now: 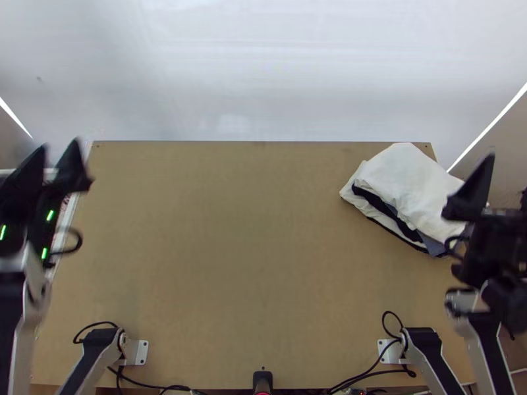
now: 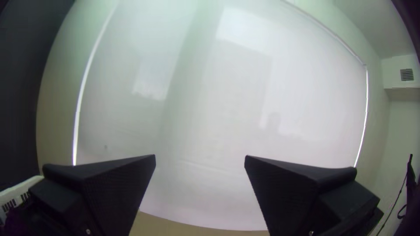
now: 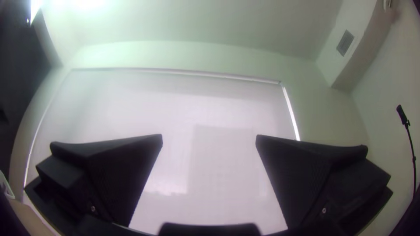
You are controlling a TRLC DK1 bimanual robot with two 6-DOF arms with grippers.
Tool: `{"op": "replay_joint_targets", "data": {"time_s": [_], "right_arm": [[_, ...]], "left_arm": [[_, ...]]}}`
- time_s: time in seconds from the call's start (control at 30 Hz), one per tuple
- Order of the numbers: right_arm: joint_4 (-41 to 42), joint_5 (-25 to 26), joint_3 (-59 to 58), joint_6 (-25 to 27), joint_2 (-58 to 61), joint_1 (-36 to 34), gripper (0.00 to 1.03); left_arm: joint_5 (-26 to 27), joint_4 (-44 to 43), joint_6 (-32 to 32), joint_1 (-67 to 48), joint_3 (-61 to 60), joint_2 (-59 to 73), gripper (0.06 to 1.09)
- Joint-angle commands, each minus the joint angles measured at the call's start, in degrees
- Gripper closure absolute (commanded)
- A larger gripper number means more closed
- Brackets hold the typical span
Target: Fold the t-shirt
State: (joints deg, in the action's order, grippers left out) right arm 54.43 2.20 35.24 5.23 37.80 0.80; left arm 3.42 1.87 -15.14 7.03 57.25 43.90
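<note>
Quite near the right end effector [image 1: 506, 174], a piled, mostly white cloth [image 1: 410, 187].

L end effector [image 1: 60, 143], fingers [image 2: 118, 183] wide apart; pale blind [image 2: 218, 109] in bkgd, tbl [image 2: 197, 227] edge.

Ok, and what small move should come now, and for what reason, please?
I would probably bring the right gripper slowly down toward the white cloth. That cloth lies folded at the far right of the table, this gripper is the closer one, and its fingers are open with nothing between them.
</note>
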Motion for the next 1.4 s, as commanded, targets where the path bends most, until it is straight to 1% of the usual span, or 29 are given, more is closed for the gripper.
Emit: {"op": "replay_joint_targets", "data": {"time_s": [0.0, 0.1, 0.23, 0.27, 0.3, 0.4, 0.47, 0.53, 0.63, 0.7, 0.77, 0.83, 1.07, 1.13, 1.2, 1.27, 1.37], "right_arm": [[0.1, -2.0, -8.5, 0.5, -14.2, 6.8, 0.04], [0.1, -2.5, -13.3, 1.1, -19.6, 8.8, 0.04], [0.1, -3.5, -18.6, 1.2, -24.1, 9.7, 0.04], [0.1, -3.5, -20.5, 1.3, -25.1, 9.7, 0.04], [0.1, -3.5, -22.4, 1.3, -26.2, 9.7, 0.04], [0.1, -4.0, -29.9, 1.6, -31.2, 9.8, 0.04], [-0.8, -5.1, -34.7, 1.7, -35.3, 10.5, 0.04], [-10.1, -5.3, -35.1, 1.4, -37.9, 11.4, 0.04], [-19.3, -5.2, -35.1, 0.9, -37.7, 11.2, 0.04], [-25.8, -5.2, -35.1, 0.8, -37.7, 10.5, 0.04], [-31.0, -5.2, -35.1, 0.5, -37.8, 10.4, 0.04], [-35.3, -5.2, -35.2, 0.5, -37.8, 10.3, 0.04], [-46.3, -5.2, -35.2, 1.4, -37.6, 8.4, 0.04], [-48.1, -5.2, -35.2, 1.5, -37.7, 8.3, 0.04], [-49.9, -5.2, -35.2, 2.9, -37.7, 8.2, 0.04], [-51.2, -5.2, -35.2, 3.7, -37.5, 8.0, 0.04], [-51.2, -5.2, -35.2, 3.7, -36.7, 6.9, 0.04]], "left_arm": [[-1.3, -3.5, 2.6, 9.3, -15.8, -24.7, 0.1], [-1.3, -1.3, 5.2, 10.4, -19.7, -34.6, 0.1], [-1.3, -2.0, 9.2, 11.4, -25.3, -44.2, 0.1], [-1.3, -1.3, 9.7, 11.5, -26.1, -44.3, 0.1], [-1.4, 1.0, 9.8, 11.9, -26.0, -44.2, 0.1], [-1.3, 0.8, 10.5, 12.3, -29.5, -44.3, 0.1], [-1.2, -3.4, 10.6, 12.2, -34.2, -44.3, 0.1], [-1.0, -8.3, 10.7, 12.0, -39.2, -44.3, 0.1], [-0.1, -13.4, 10.7, 10.7, -46.1, -44.3, 0.1], [1.4, -14.4, 10.6, 9.6, -49.8, -44.2, 0.1], [1.7, -15.9, 10.5, 8.4, -53.5, -44.3, 0.1], [1.7, -15.4, 10.4, 7.8, -55.5, -44.3, 0.1], [1.6, -9.7, 9.2, 6.7, -57.4, -44.3, 0.1], [1.6, -6.3, 8.9, 6.5, -57.4, -44.2, 0.1], [1.6, -3.0, 8.3, 6.2, -57.3, -44.1, 0.1], [1.4, -2.6, 8.3, 6.0, -57.2, -44.0, 0.1], [1.3, -2.3, 8.6, 6.0, -57.1, -43.9, 0.1]]}}
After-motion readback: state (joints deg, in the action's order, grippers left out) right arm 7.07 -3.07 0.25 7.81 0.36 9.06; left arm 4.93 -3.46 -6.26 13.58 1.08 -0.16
